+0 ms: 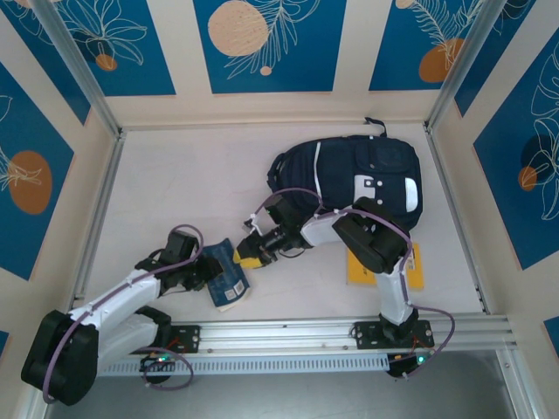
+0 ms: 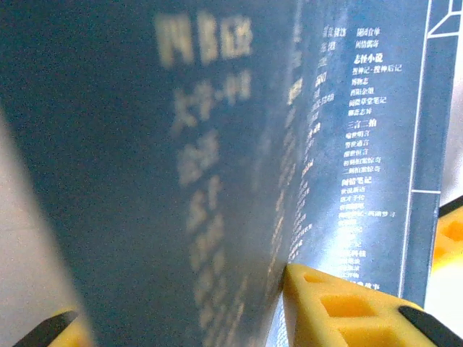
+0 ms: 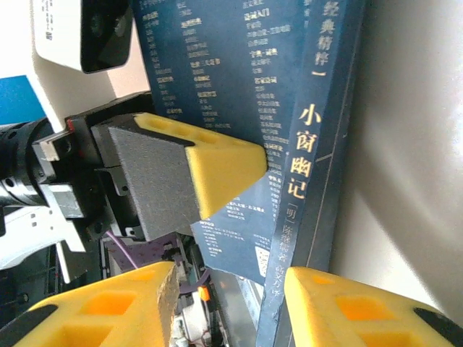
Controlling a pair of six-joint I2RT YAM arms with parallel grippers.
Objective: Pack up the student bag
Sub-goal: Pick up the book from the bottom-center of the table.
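Note:
The student bag (image 1: pixel 349 177), dark navy with white patches, lies flat at the back right of the table. A dark blue book (image 1: pixel 229 278) with Chinese lettering lies tilted, cover up, in front of the left arm. My left gripper (image 1: pixel 208 266) is closing on the book (image 2: pixel 217 144), one yellow finger (image 2: pixel 340 311) pressed against its cover. My right gripper (image 1: pixel 247 255) is open and straddles the spine of the book (image 3: pixel 239 87). Its right finger (image 3: pixel 362 311) sits beside the spine, and a gap remains on the other side. The left arm's yellow finger (image 3: pixel 210 163) shows on the cover.
A flat yellow item (image 1: pixel 384 266) lies under the right arm, near the front rail (image 1: pixel 306 332). Patterned blue and cream walls (image 1: pixel 262 44) close in the table on three sides. Bare table surface (image 1: pixel 183 175) stretches across the left and back.

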